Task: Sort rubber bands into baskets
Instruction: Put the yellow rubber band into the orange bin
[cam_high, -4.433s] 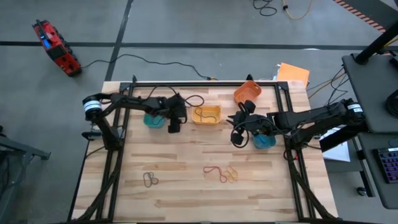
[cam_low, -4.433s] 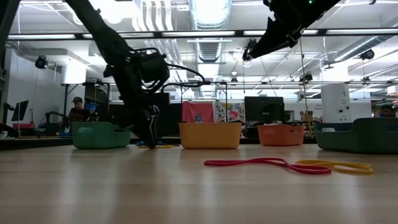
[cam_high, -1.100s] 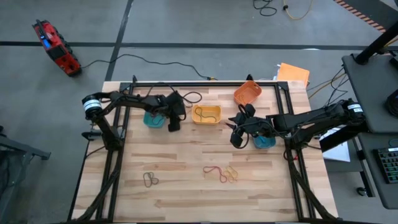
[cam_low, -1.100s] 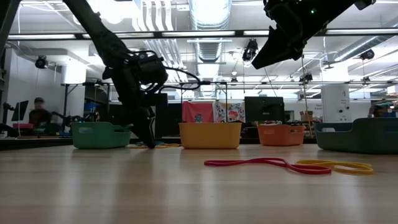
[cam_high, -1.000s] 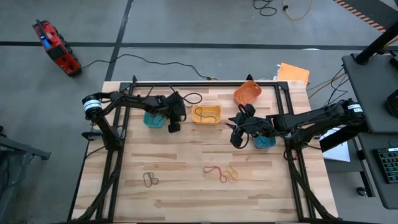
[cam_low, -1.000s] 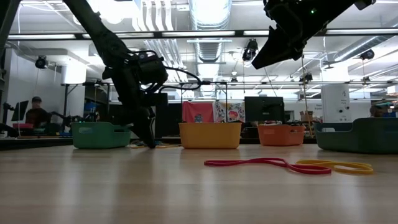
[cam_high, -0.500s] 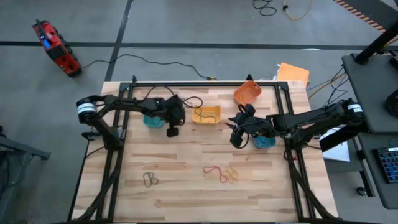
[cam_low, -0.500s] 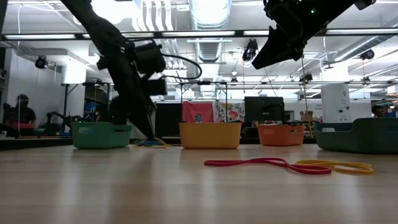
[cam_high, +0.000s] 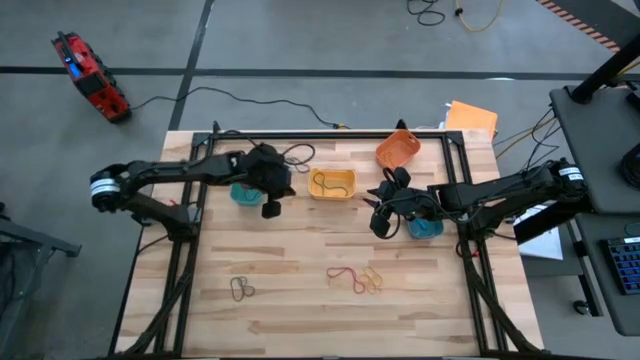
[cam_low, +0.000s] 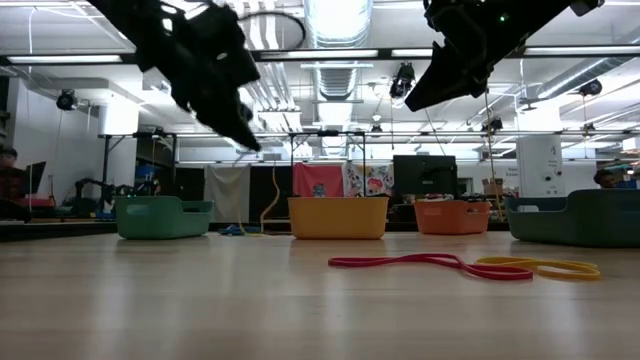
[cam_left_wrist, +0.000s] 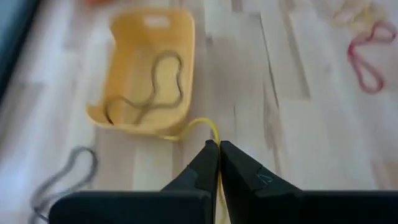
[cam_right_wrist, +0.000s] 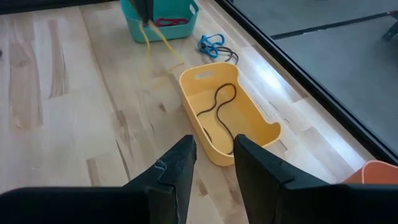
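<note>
On the near half of the wooden table (cam_high: 300, 300), three groups of rubber bands are lying loose: a dark band (cam_high: 241, 289) toward the left, and a red band (cam_high: 346, 276) just beside a yellow-orange band (cam_high: 372, 280) toward the right.

Farther back, the left gripper (cam_high: 270, 209) is hanging above the table between the teal-green basket (cam_high: 243, 194) and the yellow basket (cam_high: 333, 184). Its fingers (cam_left_wrist: 208, 163) are pressed together, pinching a thin yellow rubber band (cam_left_wrist: 205, 125) that is dangling from the tips; in the low view this band (cam_low: 268, 205) is trailing down just left of the yellow basket. A dark band (cam_left_wrist: 146, 93) is lying curled inside the yellow basket. The right gripper (cam_high: 378, 225) is hovering at a similar depth, beside the blue basket (cam_high: 425, 227), with its fingers (cam_right_wrist: 177, 163) standing a little apart and nothing between them.

Beyond the teal-green basket, which is holding a red band (cam_right_wrist: 169, 22), a blue band (cam_right_wrist: 210, 43) and a dark band are resting on the table near the back edge. The orange basket (cam_high: 398, 148) is sitting tilted at the far edge of the table, well apart from the loose bands.
</note>
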